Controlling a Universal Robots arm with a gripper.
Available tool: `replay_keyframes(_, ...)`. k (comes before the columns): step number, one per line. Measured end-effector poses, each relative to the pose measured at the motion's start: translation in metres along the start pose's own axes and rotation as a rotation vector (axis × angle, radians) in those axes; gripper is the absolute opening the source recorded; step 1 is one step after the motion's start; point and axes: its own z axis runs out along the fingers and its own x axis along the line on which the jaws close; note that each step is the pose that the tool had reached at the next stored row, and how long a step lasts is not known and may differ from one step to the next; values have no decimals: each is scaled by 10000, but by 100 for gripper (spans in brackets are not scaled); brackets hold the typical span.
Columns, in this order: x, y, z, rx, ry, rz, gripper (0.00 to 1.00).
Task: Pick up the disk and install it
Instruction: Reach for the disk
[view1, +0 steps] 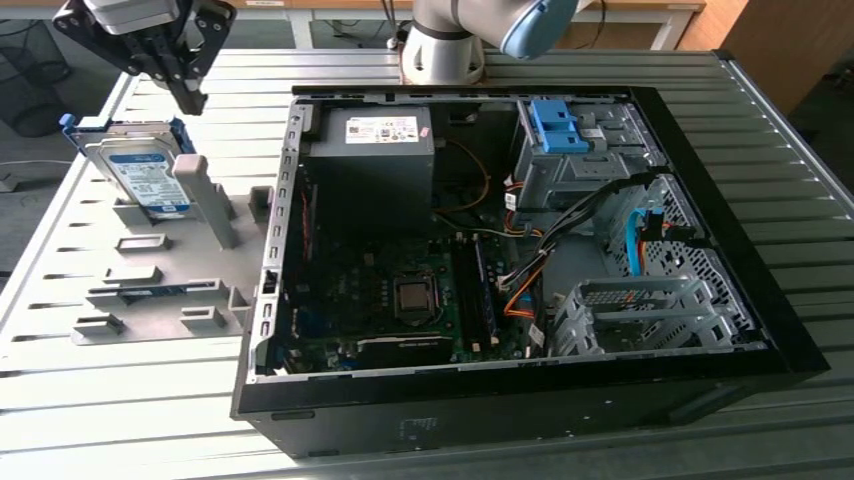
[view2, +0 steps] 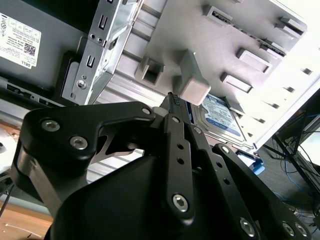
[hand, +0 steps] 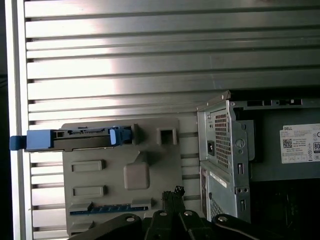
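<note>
The disk (view1: 142, 172) stands on edge, leaning in a grey holder plate (view1: 200, 310) at the exterior view's left, outside the computer case. Its white-and-blue label faces forward and a blue frame runs round its edges. In the first wrist view the disk (hand: 75, 139) shows edge-on, and in the second wrist view the disk (view2: 220, 115) lies beyond a grey post. My gripper (view1: 195, 100) hangs above and slightly behind the disk, apart from it. Its fingers are pressed together with nothing between them, as both wrist views show at the gripper (view2: 173, 98) (hand: 172, 192).
The open black computer case (view1: 747, 290) takes up the middle and right of the slatted metal table (view1: 80, 410). Inside are a black power supply (view1: 374, 150) with a white sticker, a blue bracket (view1: 554, 125) on the drive cage, cables and a motherboard. A tall grey post (view1: 200, 195) stands beside the disk.
</note>
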Motion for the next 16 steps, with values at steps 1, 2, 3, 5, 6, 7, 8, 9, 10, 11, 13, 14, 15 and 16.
replay_keyframes(1,2,0,0,0,0,0,11)
replay_keyframes(2,4,0,1,0,0,0,11)
replay_keyframes(3,6,-1,1,0,-1,0,11)
replay_keyframes(5,11,-1,1,0,0,0,11)
replay_keyframes(6,14,-1,2,0,0,0,11)
replay_keyframes(7,16,-1,2,0,0,0,11)
replay_keyframes(8,19,-2,2,0,0,0,11)
replay_keyframes(9,23,-2,3,0,-1,0,11)
replay_keyframes(10,30,-2,3,0,0,1,11)
replay_keyframes(11,39,-3,3,1,0,0,11)
replay_keyframes(13,65,-1,4,0,0,0,11)
replay_keyframes(14,80,2,4,0,0,0,11)
replay_keyframes(15,96,5,5,0,0,1,11)
replay_keyframes(16,113,6,5,0,0,1,11)
